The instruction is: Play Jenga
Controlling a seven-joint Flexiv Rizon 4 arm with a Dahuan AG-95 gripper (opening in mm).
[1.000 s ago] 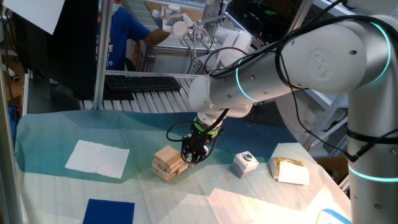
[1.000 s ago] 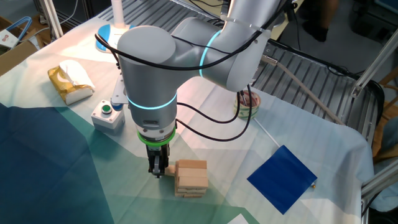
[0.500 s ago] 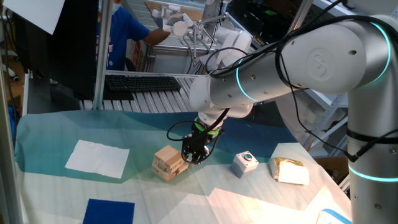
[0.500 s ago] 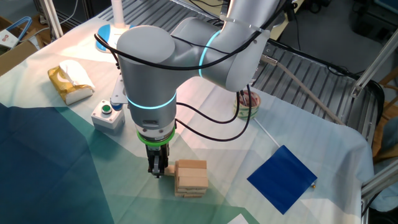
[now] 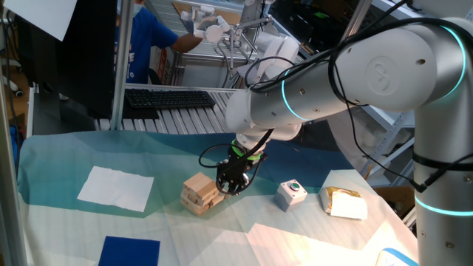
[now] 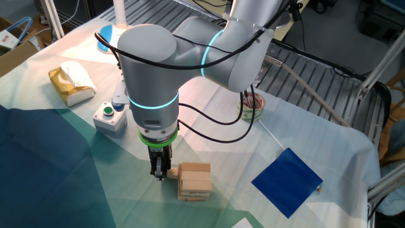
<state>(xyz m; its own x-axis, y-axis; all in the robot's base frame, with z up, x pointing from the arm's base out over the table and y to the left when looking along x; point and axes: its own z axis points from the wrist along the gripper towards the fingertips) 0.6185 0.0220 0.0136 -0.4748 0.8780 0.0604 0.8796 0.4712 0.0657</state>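
Block extraction in hand: small stack of light tan wooden blocks [image 6: 193,182] on the teal-covered bench [image 6: 57,183]; black two-finger gripper [image 6: 161,175] pointing down just beside the stack's side, fingers narrowed, seemingly pinching a protruding block end, though hard to confirm; next, probably a slow, level pull outward, without toppling.

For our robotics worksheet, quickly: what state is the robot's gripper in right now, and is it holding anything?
Gripper: jaws narrow, pointing down beside the Jenga stack, apparently closed on a block end sticking out; the grip itself is partly hidden.
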